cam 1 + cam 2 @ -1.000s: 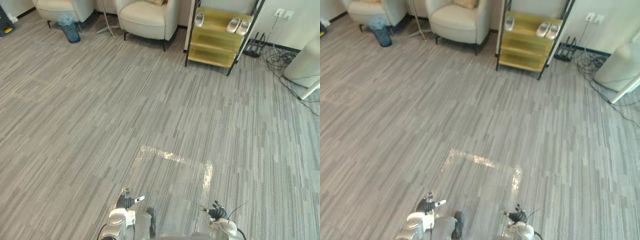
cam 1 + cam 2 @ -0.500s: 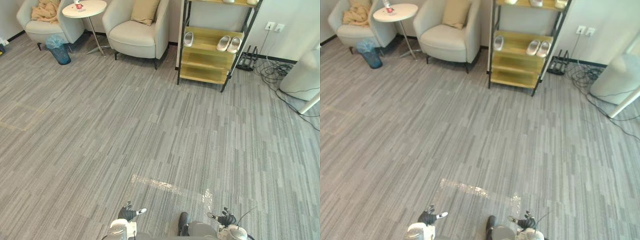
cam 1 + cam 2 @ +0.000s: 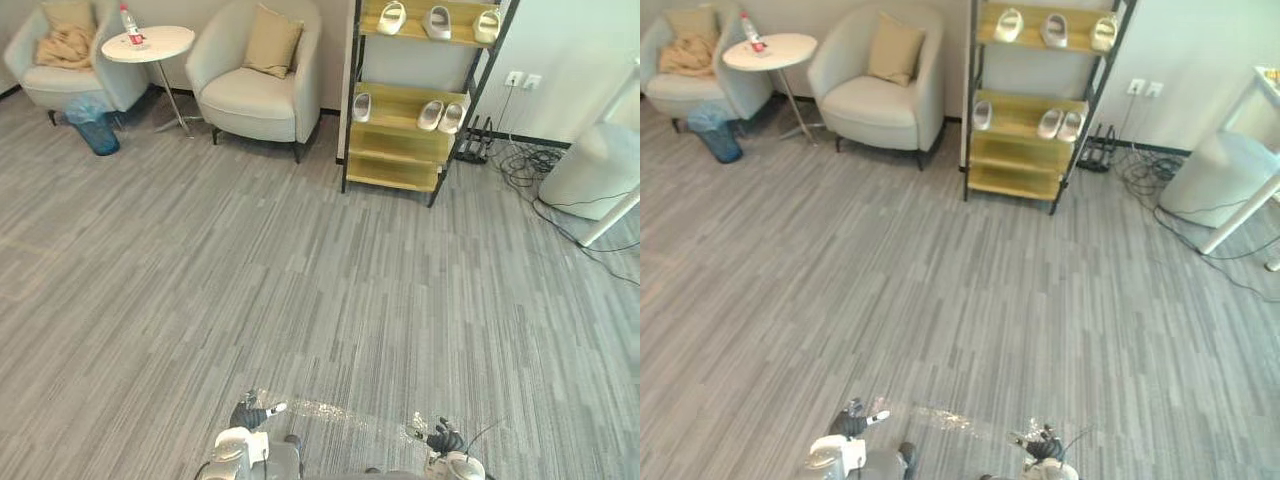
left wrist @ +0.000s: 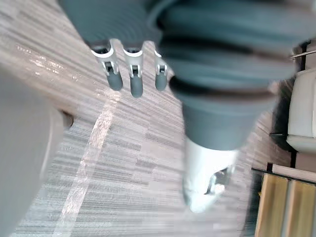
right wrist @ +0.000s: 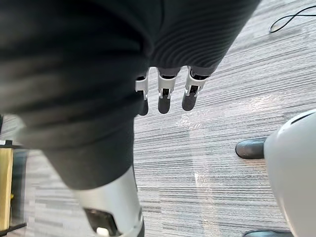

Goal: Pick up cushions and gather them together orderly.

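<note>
A tan cushion [image 3: 273, 42] leans upright against the back of the middle armchair [image 3: 252, 95] by the far wall. On the left armchair [image 3: 60, 80] rests another tan cushion [image 3: 688, 24] with a crumpled tan blanket [image 3: 62, 47] in front of it. My left hand [image 3: 250, 414] is low at the near edge, far from the chairs, open, and its fingers [image 4: 131, 74] hang straight over bare carpet. My right hand [image 3: 440, 438] is beside it, also open, fingers [image 5: 165, 96] straight, holding nothing.
A black-framed wooden shoe rack [image 3: 420, 110] with pale slippers stands right of the armchairs. A round white side table [image 3: 147, 43] carries a bottle [image 3: 126, 22], with a blue bin [image 3: 95, 133] below. Cables [image 3: 530, 165] and a white rounded unit [image 3: 600, 170] lie at the right.
The whole picture has shifted: the camera now takes in more of the far wall, chairs and upper shelf. Both hands stay low at the near edge, holding nothing.
</note>
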